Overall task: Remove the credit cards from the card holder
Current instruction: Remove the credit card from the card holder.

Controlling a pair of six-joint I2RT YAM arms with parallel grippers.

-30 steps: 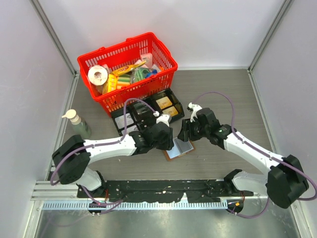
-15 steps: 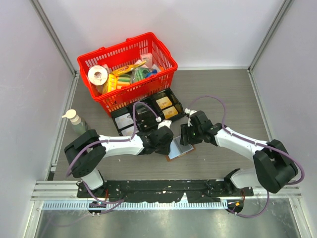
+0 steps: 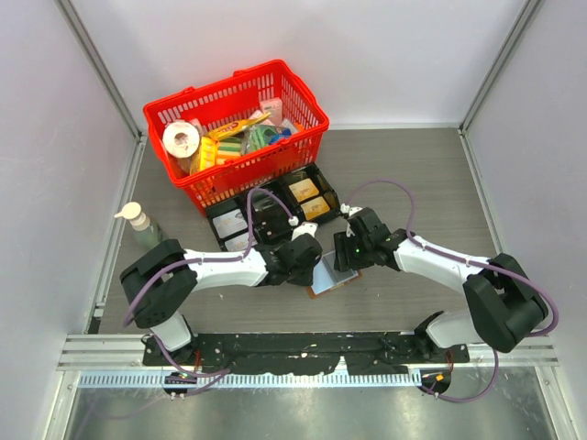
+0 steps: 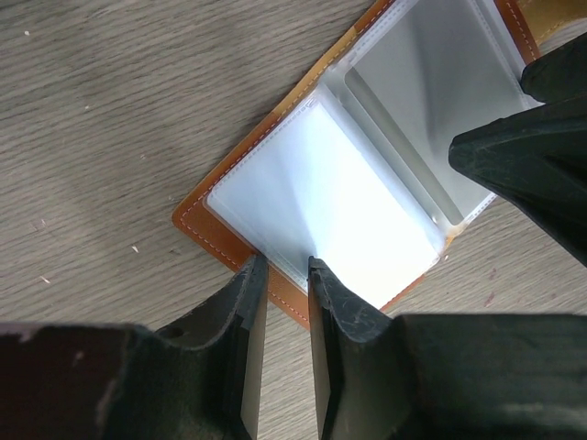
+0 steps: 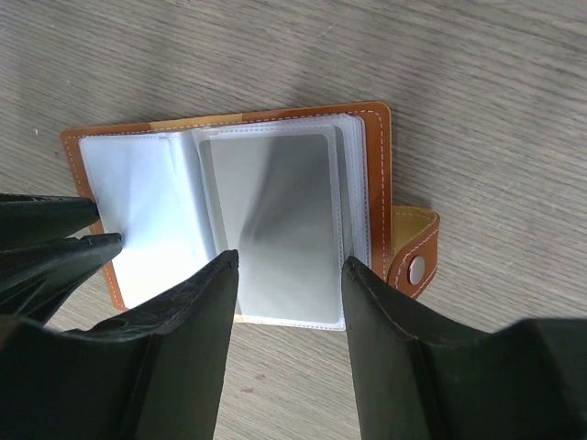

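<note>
The card holder (image 3: 330, 277) lies open and flat on the table, with brown cover edges (image 4: 215, 247) and clear inner sleeves. A grey credit card (image 5: 275, 220) sits in the right half's sleeve, also seen in the left wrist view (image 4: 431, 101). The left sleeve looks pale and glary. My left gripper (image 4: 286, 266) has its jaws a narrow gap apart, tips resting on the holder's left edge, gripping nothing. My right gripper (image 5: 292, 264) is about half open just above the near edge of the carded half. The holder's snap tab (image 5: 413, 266) sticks out to the right.
A black divided tray (image 3: 275, 206) lies just behind the holder. A red basket (image 3: 234, 128) full of goods stands at the back left. A pump bottle (image 3: 142, 227) stands at the left wall. Both arms meet over the holder.
My right gripper has come down and in toward the holder's right half. My left gripper has come down at the holder's left edge. The holder has not moved.
</note>
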